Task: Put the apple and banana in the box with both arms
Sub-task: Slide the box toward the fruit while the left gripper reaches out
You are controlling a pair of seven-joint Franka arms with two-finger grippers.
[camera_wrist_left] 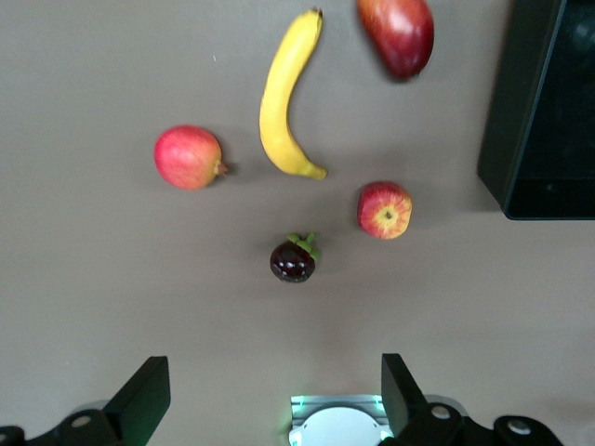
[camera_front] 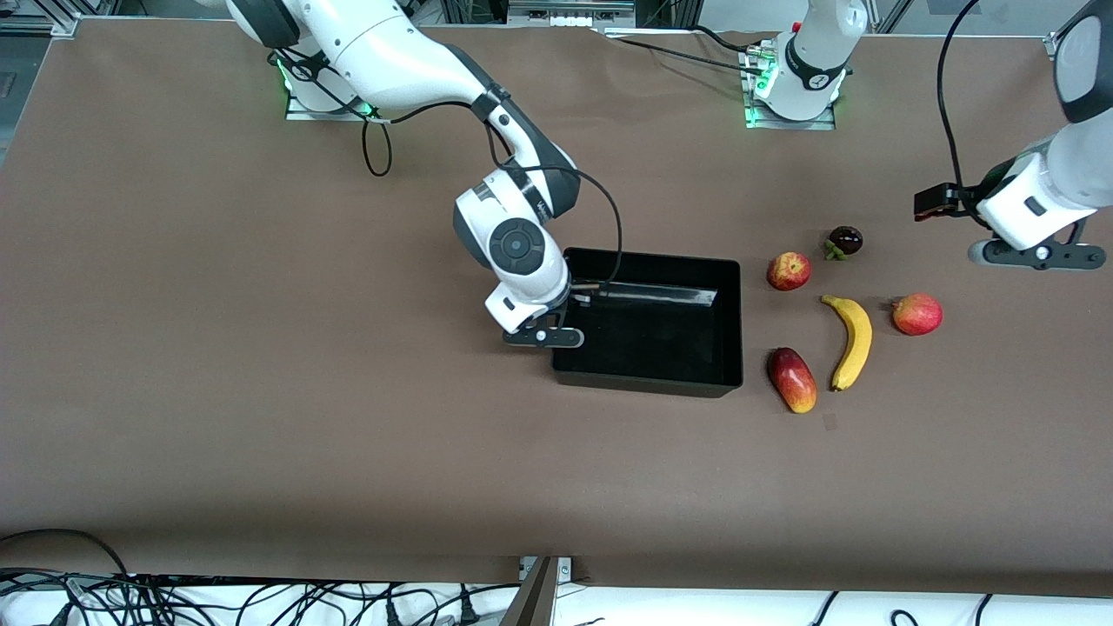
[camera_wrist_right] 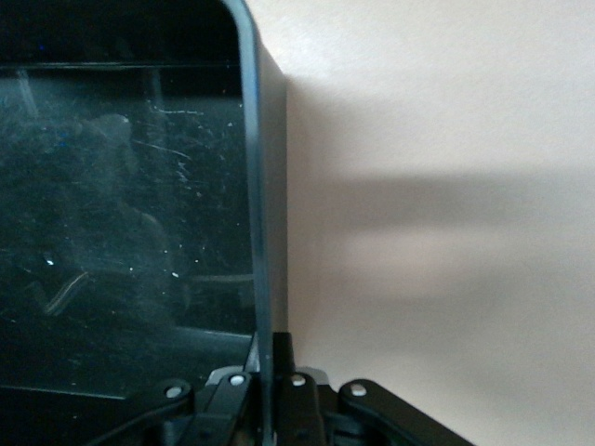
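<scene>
**Box pinned, fruit not yet picked**

My right gripper (camera_front: 556, 323) is clamped tight on the wall of the box (camera_front: 729, 326) at the right arm's end of it; in the right wrist view the rim runs straight down between the pads. I judge this to be a steadying hold.

My left gripper (camera_wrist_left: 270, 409) hangs with its jaws spread wide and nothing between them, high over the worktop (camera_front: 261, 391) at the left arm's end, roughly two o'clock from the fruit cluster in the front view.

The apple (camera_front: 789, 270) sits at about three o'clock from the box, just clear of its wall. The banana (camera_front: 851, 341) lies at the apple's five o'clock, curved, well apart from it. Around them are a dark mangosteen-like fruit (camera_front: 844, 241) at the apple's one o'clock, a pink-red fruit (camera_front: 916, 314) at the banana's three o'clock, and a mango-like fruit (camera_front: 791, 379) at its eight o'clock.

The box is empty, so the step in hand is the first pick. Next, I think, the left gripper must descend over one target fruit while avoiding its neighbours.
</scene>
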